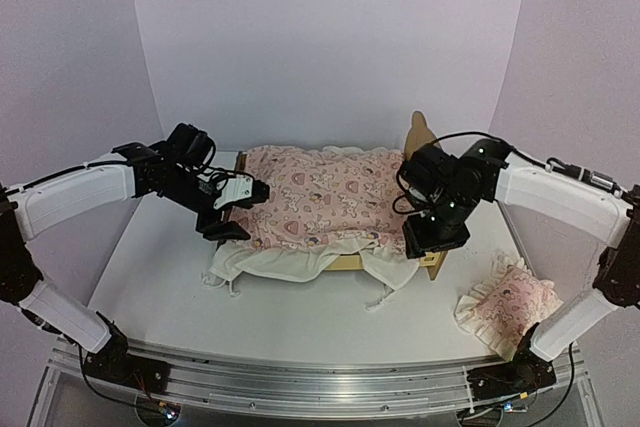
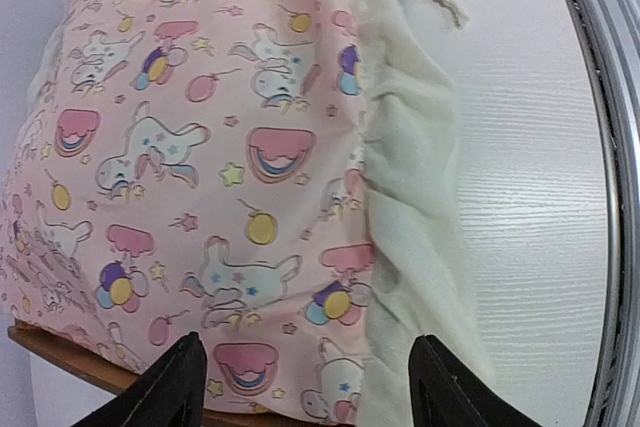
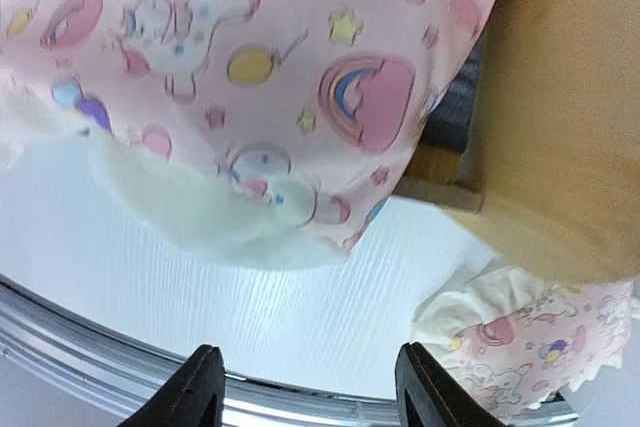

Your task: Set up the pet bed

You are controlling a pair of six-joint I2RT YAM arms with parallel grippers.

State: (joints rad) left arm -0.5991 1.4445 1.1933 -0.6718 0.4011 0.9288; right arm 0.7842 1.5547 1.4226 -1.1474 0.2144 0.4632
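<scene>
Pet bed mid table, long axis L–R, headboard at right, pink printed cover over it. Left gripper at foot end, right gripper at headboard corner: both spread, empty. Ruffled pillow lies nearer right gripper (toward that arm's base).

Top camera looks down over the table; wrist cameras sit close, sharing the pink cover, seemingly opposite ends.

Looking like robotics lab: plain pale lilac backdrop walls enclosing white wood-grain tabletop w/ silver aluminium rail.
</scene>
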